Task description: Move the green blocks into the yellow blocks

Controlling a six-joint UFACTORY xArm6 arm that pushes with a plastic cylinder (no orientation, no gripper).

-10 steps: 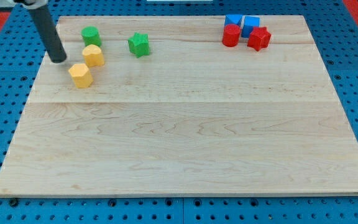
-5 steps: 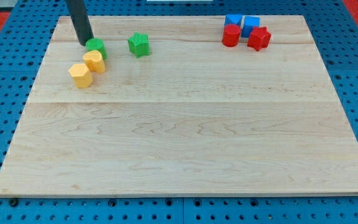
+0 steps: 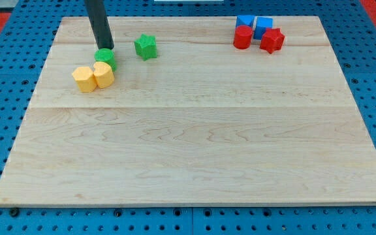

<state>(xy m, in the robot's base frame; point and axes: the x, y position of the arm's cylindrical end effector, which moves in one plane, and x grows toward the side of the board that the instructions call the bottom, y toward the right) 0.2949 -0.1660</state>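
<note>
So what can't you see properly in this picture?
Camera view, the only one:
- The top of my rod is cut off by the view's top edge; my tip shows, right above the green round block.
- That green block is partly covered by the yellow block in front of it.
- The blue blocks sit behind the red blocks, so their shapes are hard to tell.

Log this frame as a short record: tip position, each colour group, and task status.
tip: my tip at the top edge of the green round block
yellow blocks: two, side by side
green round block: against the right yellow block
green star block: apart, to the view's right
red and blue blocks: clustered at top right
status: one green in, one left
</note>
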